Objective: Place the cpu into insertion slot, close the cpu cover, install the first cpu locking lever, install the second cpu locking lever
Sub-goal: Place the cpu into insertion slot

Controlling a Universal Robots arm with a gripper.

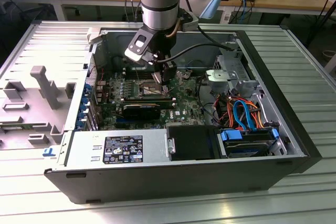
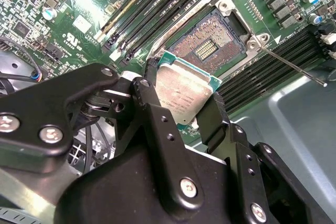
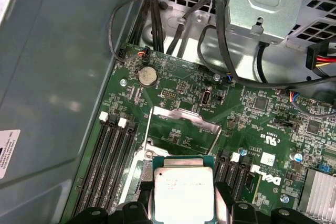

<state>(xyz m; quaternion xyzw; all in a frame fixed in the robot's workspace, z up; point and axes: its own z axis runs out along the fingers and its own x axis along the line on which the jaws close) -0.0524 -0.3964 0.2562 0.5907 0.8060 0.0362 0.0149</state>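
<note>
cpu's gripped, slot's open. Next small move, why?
Probably nudge the cpu sideways until centred over the insertion slot, before lowering. The pincer grips the chip's edges, the cpu cover stands open, and in the second wrist view the chip sits offset from the slot's bare contacts.

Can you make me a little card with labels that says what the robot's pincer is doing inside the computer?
place: inside an open computer case
pincer: shut on the cpu, gripping two opposite edges
cpu: held above the green motherboard, close to the insertion slot, not yet seated
insertion slot: uncovered, its contacts showing
cpu cover: raised open, off the slot
</note>
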